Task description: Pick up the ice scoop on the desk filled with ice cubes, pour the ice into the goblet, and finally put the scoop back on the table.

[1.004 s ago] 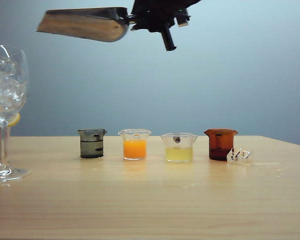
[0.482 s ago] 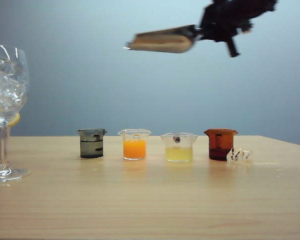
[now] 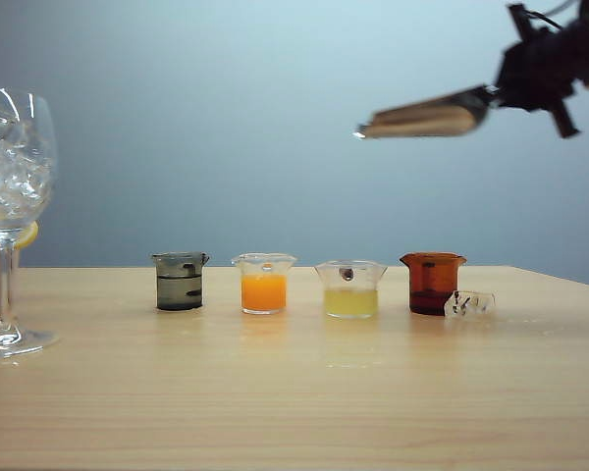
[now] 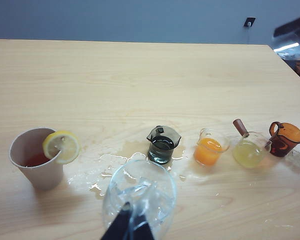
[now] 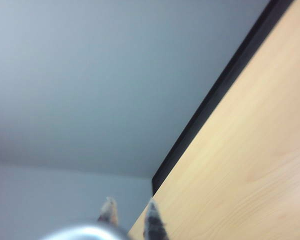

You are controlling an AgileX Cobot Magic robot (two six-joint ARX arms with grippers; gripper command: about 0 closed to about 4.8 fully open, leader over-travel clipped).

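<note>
1. In the exterior view the ice scoop (image 3: 427,118) hangs in the upper right of the frame, high above the desk (image 3: 294,392); its long axis runs nearly level across the picture, tapered tip toward frame left, handle toward frame right

2. The right gripper (image 3: 545,69) sits at the far upper right corner, directly at the scoop's handle end, so the scoop stretches out leftward from it. Its jaws are closed down narrowly on the handle; in the right wrist view 2 fingertips (image 5: 152,220) stand close together over a blurred silver curve, which I take for the scoop

3. The goblet (image 3: 15,196) stands at the far left edge, heaped with ice cubes (image 3: 10,167), well apart from the scoop. No ice shows in the scoop, though its inside is hidden, so the pour looks done and setting the scoop down remains

4. Below the scoop stand 4 beakers (image 3: 265,285) in a row; bare desk lies in front of them and to their right, the likely place to lower it. The right arm alone is near

5. The left gripper (image 4: 130,227) appears at the lower middle of the left wrist view, dark fingers shut together above the goblet's bowl; it holds nothing
</note>
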